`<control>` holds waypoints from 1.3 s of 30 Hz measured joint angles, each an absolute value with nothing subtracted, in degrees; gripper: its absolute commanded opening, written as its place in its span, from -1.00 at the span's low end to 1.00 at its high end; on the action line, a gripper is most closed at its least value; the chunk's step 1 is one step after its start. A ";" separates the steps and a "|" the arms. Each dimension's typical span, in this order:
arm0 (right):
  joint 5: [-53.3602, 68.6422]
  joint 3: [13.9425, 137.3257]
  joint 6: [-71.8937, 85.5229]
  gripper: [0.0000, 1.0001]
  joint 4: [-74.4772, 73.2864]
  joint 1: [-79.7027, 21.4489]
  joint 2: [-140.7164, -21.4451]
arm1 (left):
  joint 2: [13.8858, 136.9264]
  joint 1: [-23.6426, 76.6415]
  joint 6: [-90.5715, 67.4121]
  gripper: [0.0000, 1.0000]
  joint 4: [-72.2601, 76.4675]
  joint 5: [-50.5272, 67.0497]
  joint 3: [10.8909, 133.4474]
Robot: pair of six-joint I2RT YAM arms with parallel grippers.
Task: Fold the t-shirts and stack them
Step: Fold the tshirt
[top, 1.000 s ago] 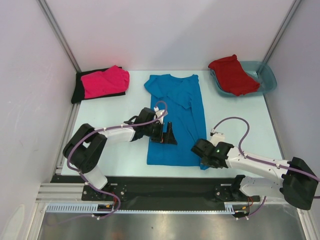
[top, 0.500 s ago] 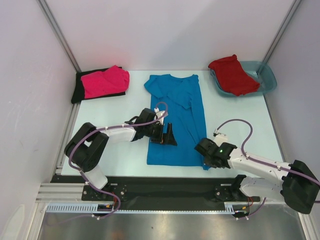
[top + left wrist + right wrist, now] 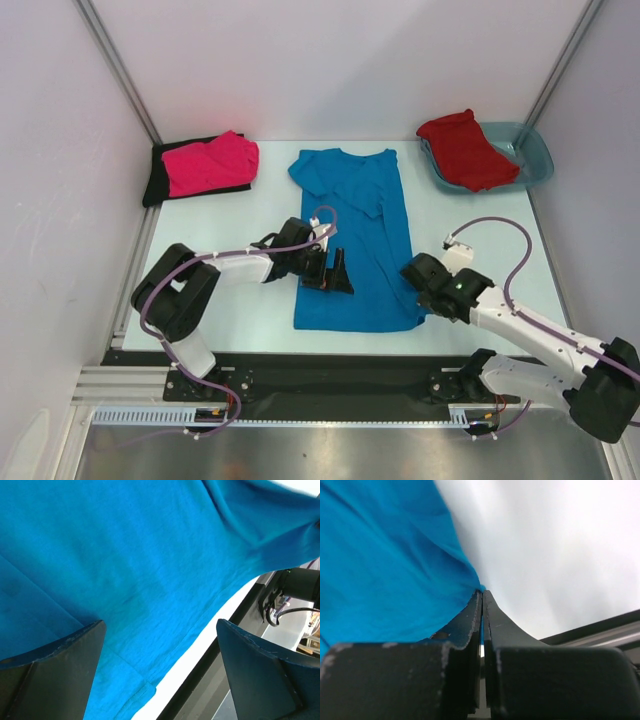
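Blue t-shirt (image 3: 355, 235) lies flat mid-table. Right gripper (image 3: 482, 594) is pinched tight on its near right hem corner. Left gripper (image 3: 160, 624) gapes wide over the near left cloth, holding nothing. Light, soft, floppy, likely to sag: take the 2 near hem corners.

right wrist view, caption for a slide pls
Right gripper shut on the edge of the blue t-shirt at its corner.
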State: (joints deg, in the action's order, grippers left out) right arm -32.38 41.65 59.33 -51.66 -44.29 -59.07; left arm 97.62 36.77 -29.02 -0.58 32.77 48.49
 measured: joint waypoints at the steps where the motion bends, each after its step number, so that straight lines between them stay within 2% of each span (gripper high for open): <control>1: -32.80 41.91 59.18 -1.00 -52.18 -43.86 -59.07 | 97.62 36.77 -28.80 1.00 -0.67 32.86 48.49; 19: -33.82 42.26 67.31 -1.00 -62.65 -45.60 -60.40 | 97.38 36.58 -28.05 1.00 2.59 33.19 45.91; 32: -34.26 44.84 67.46 -1.00 -63.05 -47.42 -61.98 | 97.62 39.24 -28.73 1.00 -0.84 38.68 48.99; 36: -34.26 44.84 67.46 -1.00 -62.87 -47.42 -62.00 | 97.69 41.04 -34.81 1.00 7.05 45.74 51.20; 39: -34.28 44.84 67.46 -1.00 -62.76 -47.42 -61.93 | 99.83 41.63 -42.39 1.00 20.45 49.89 51.88</control>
